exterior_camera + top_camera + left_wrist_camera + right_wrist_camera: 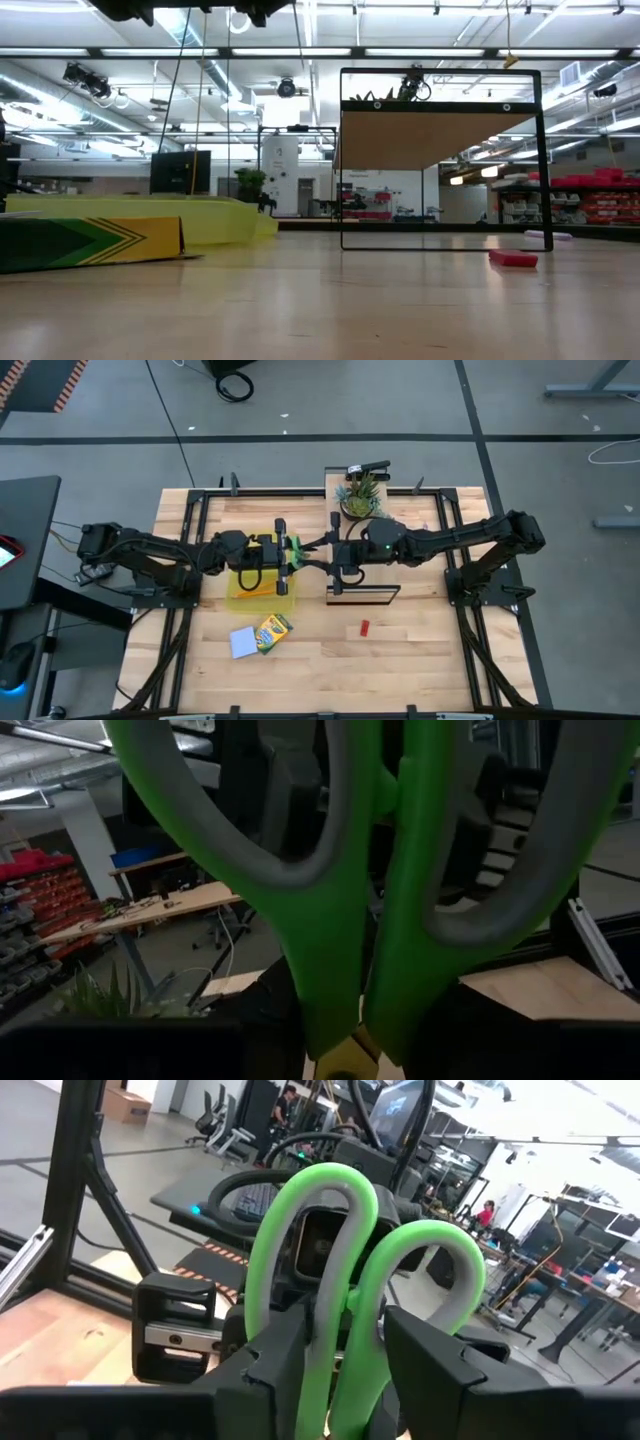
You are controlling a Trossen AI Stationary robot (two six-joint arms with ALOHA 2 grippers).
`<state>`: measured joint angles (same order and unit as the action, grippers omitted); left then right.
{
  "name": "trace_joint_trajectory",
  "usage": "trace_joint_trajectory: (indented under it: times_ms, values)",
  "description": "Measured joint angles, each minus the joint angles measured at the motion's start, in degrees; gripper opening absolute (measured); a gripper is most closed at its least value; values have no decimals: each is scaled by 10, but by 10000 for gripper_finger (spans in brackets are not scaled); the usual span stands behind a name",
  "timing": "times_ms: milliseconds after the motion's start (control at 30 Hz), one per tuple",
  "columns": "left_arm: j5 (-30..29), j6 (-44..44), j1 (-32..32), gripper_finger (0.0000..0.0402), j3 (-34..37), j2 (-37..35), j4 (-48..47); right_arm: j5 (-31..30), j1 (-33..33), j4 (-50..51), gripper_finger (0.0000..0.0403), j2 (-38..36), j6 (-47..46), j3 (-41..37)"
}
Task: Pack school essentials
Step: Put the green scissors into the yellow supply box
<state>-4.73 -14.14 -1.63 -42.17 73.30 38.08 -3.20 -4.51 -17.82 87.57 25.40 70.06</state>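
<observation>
Nearest me on the table lie one pale blue notepad [243, 642], one crayon box [272, 630] and one red block [365, 628], all well apart from the arms. Beyond them, one pair of green-handled scissors [293, 550] hangs in the air above the right edge of the single yellow case [245, 598], between two grippers. The left gripper [281, 551] looks clamped on them; whether the right gripper [335, 553] grips or merely flanks the handles I cannot tell. If both let go together, the scissors could drop outside the case. One plant [360, 495] stands farthest back
</observation>
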Motion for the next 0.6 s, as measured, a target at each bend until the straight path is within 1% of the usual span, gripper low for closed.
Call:
trace_joint_trajectory:
  times_ms: [167, 367, 500, 600]
  values:
    - [-1, 2, 0, 119, 0, 0, -2, -3, 0, 6, 179, -2, -10, 0]
    - [-2, 0, -2, 115, -1, -13, -13, -24, -10, 53, 208, -46, -12, -1]
    - [-2, 0, -2, 116, 0, -32, -69, -28, -18, 119, 211, -85, -24, -1]
    - [-11, 15, -3, 122, 0, -56, -152, -30, -27, 173, 211, -118, -55, -1]
